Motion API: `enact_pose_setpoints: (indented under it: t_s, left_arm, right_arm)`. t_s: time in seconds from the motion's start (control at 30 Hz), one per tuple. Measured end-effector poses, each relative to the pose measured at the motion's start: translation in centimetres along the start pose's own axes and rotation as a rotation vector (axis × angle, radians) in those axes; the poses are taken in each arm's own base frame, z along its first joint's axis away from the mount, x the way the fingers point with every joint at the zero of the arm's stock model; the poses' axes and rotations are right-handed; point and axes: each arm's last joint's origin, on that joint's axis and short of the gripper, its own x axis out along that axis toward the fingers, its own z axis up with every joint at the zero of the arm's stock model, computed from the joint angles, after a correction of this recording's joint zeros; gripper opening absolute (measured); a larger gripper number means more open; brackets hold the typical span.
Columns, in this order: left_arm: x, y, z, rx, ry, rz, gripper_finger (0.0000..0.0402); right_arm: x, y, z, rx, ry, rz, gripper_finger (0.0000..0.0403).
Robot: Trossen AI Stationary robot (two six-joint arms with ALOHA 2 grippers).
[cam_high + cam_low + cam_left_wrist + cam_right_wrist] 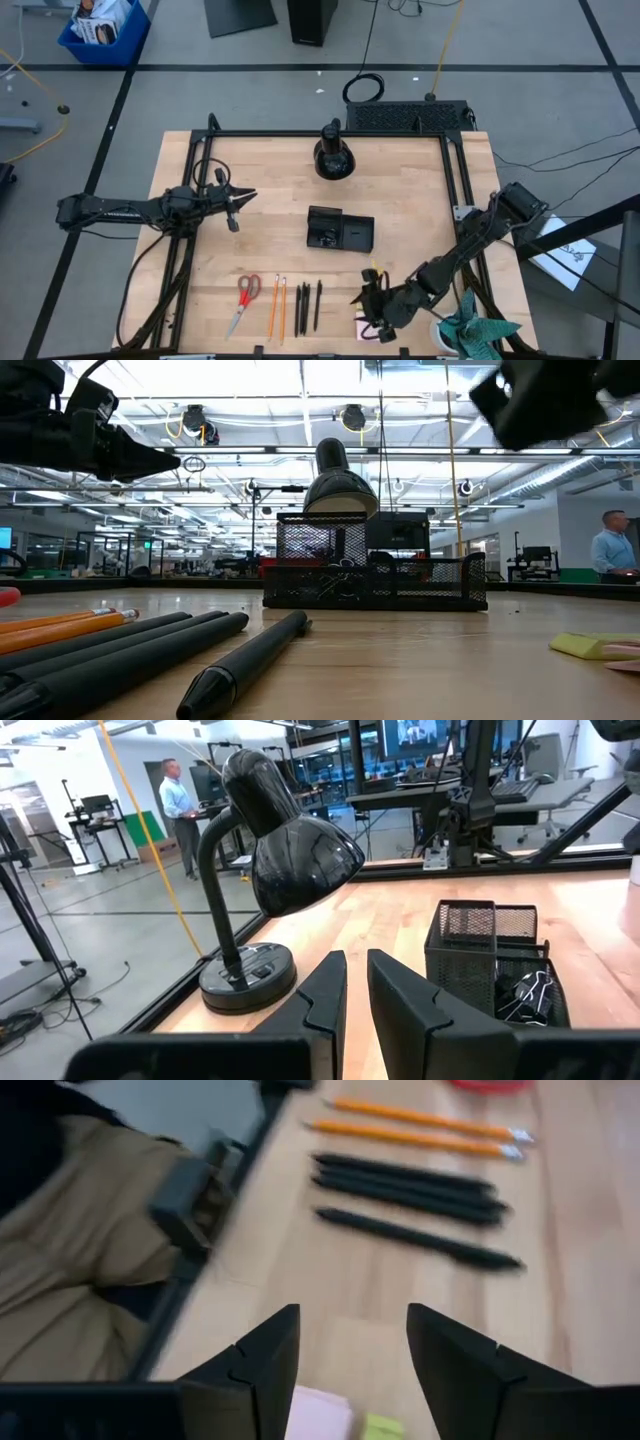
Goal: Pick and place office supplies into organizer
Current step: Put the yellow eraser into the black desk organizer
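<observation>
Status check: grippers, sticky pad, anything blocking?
Right gripper open, hovering over pink sticky pad. Left gripper empty, nearly closed, parked left of organizer. Nothing blocking.

The organizer (pixel 340 230) sits mid-table (pixel 420 200) with bare wood on all four sides of it. Behind it, toward the far edge, the black lamp (pixel 334 155) stands tall, its dome leaning over that approach. To the organizer's left the left gripper (pixel 240 200) hangs above the table, jaws nearly closed, with a clear stretch between. In front of the organizer, the scissors (pixel 244 298), pencils (pixel 277 305) and pens (pixel 307 305) lie in a row near the front edge. Front-right of it, the right gripper (pixel 372 310) hovers with jaws spread over the pink pad (pixel 318 1413).
</observation>
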Motion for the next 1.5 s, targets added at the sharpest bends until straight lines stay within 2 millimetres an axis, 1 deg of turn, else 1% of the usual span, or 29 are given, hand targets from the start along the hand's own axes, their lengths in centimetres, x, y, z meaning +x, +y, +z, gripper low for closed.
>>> enact_pose_setpoints:
  t_s: [0.2, 0.5, 0.8, 0.97, 1.2, 1.5]
  left_arm:
    - [0.0, 0.0, -0.1, 0.004, 0.006, -0.001, 0.0051]
    - [0.0, 0.0, -0.1, 0.015, 0.013, -0.002, 0.0051]
    - [0.0, 0.0, -0.1, 0.008, 0.015, -0.002, 0.0051]
    - [0.0, 0.0, -0.1, 0.012, 0.015, -0.002, 0.0051]
    - [0.0, 0.0, -0.1, 0.011, 0.015, -0.002, 0.0051]
    - [0.0, 0.0, -0.1, 0.01, 0.015, -0.002, 0.0051]
  right_arm:
    - [0.9, -0.4, -1.6, 0.028, 0.111, -0.057, 0.0176]
    - [0.9, -0.3, -2.3, 0.082, 0.157, -0.077, 0.0175]
    - [2.2, 0.0, -4.2, 0.085, 0.237, -0.108, 0.0166]
    - [1.9, -0.2, -4.8, 0.099, 0.294, -0.145, 0.0158]
    - [1.9, -0.2, -4.9, 0.122, 0.316, -0.131, 0.0151]
    - [1.9, -0.1, -4.9, 0.089, 0.313, -0.121, 0.013]
